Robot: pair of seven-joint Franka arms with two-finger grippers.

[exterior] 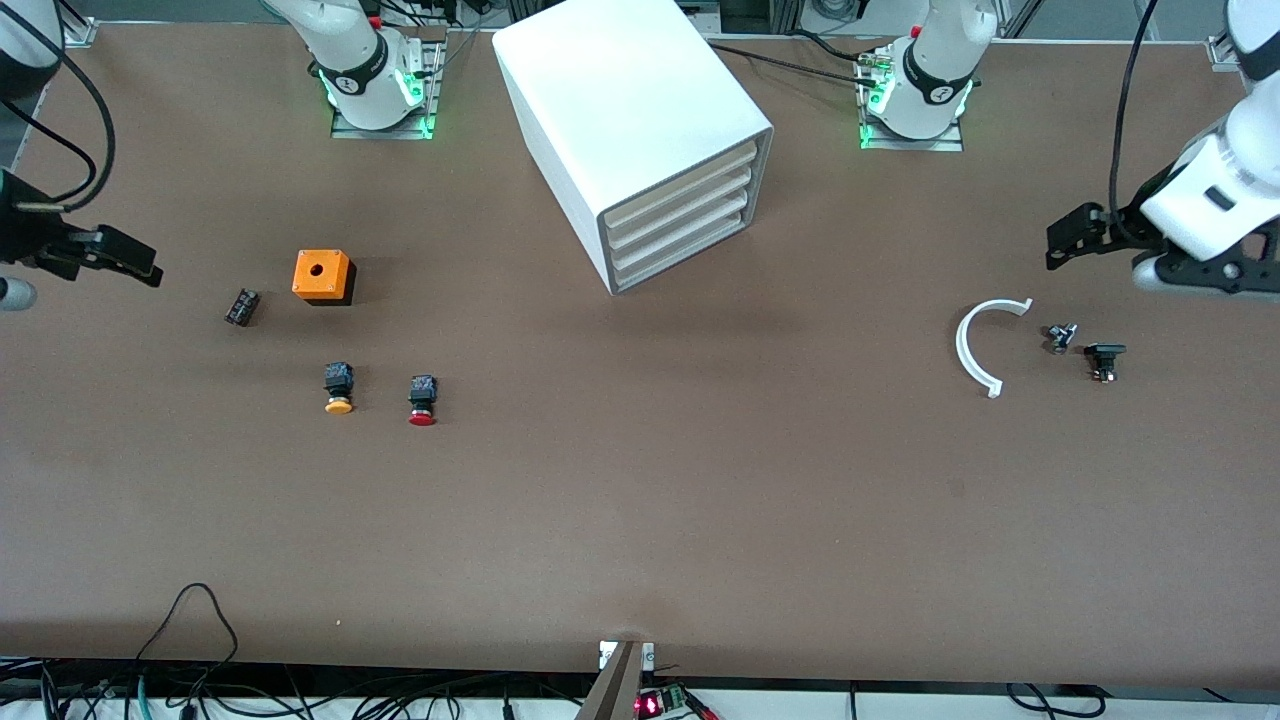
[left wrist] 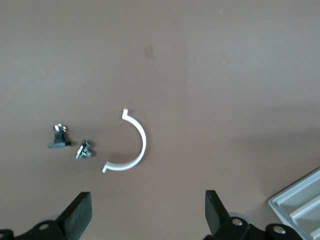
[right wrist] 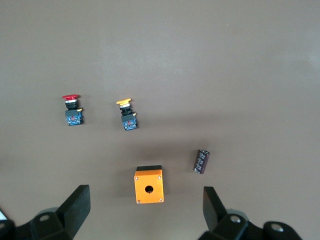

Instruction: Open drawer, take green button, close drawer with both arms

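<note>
The white box cabinet [exterior: 630, 110] stands at the middle of the table near the arms' bases. All four cream fronts are shut, and the drawer [exterior: 682, 248] is the lowest one. A corner of the cabinet shows in the left wrist view [left wrist: 300, 205]. The green-capped button is not in view. My left gripper [exterior: 1062, 240] hangs open and empty over the table at the left arm's end, above a white half ring; it also shows in the left wrist view [left wrist: 148, 215]. My right gripper [exterior: 140, 265] hangs open and empty at the right arm's end [right wrist: 145, 209], over the orange box.
An orange box with a round hole [exterior: 322, 276], a dark cylinder [exterior: 242, 306], a yellow-capped button [exterior: 339, 388] and a red-capped button [exterior: 423, 399] lie toward the right arm's end. A white half ring [exterior: 975, 350] and two small dark parts [exterior: 1061, 336] [exterior: 1104, 360] lie toward the left arm's end.
</note>
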